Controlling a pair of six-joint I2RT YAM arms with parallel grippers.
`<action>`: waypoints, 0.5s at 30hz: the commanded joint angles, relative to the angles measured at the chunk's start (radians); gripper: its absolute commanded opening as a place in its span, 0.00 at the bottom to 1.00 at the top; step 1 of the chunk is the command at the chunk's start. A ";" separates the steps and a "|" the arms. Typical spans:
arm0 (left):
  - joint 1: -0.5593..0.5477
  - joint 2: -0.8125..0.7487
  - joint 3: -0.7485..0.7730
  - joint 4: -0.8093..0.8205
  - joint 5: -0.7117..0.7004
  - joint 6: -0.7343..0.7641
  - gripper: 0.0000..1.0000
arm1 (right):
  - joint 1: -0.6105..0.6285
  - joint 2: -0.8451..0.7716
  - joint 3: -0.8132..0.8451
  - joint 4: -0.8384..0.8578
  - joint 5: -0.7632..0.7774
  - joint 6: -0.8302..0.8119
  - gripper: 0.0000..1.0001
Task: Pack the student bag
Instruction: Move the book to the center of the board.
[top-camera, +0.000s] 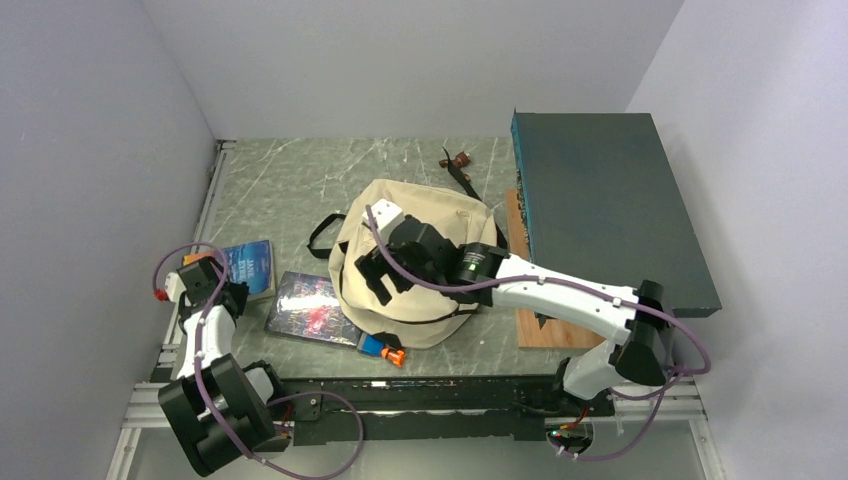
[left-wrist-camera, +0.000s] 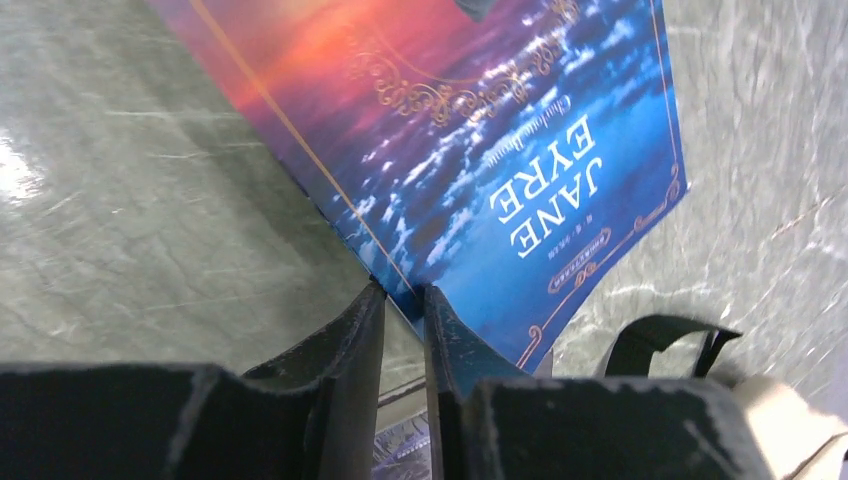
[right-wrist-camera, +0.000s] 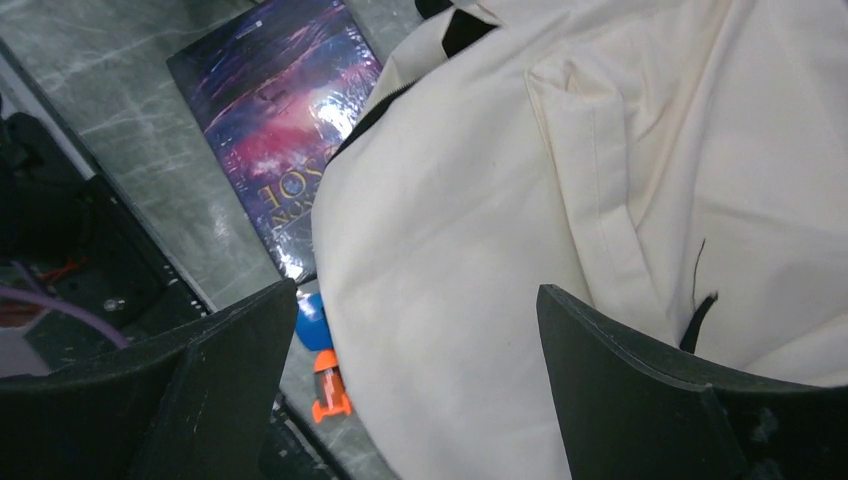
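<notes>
Where the left gripper (left-wrist-camera: 403, 295) pinches the edge of the Jane Eyre book (left-wrist-camera: 500, 150), the hold looks shallow; lift slowly, cover level. The right gripper (right-wrist-camera: 415, 300) hangs spread above the student bag (top-camera: 455, 215), which lies mid-table; no opening shows, so it should part one before the book arrives.

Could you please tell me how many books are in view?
2: Jane Eyre at the left gripper, and a purple book beside the bag. More may be hidden inside.

Grey tbl (top-camera: 300, 190) w/ student bag (top-camera: 420, 322), purple bk (top-camera: 310, 308), wood board (top-camera: 548, 332).
</notes>
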 joint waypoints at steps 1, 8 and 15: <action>-0.033 0.019 0.059 -0.061 0.065 0.093 0.00 | 0.066 0.023 0.010 0.234 -0.049 -0.212 0.93; -0.044 0.002 0.122 -0.124 0.099 0.208 0.00 | 0.113 0.131 -0.100 0.717 -0.169 -0.542 0.92; -0.047 -0.042 0.150 -0.152 0.082 0.266 0.00 | 0.125 0.306 -0.060 0.883 -0.120 -0.773 0.91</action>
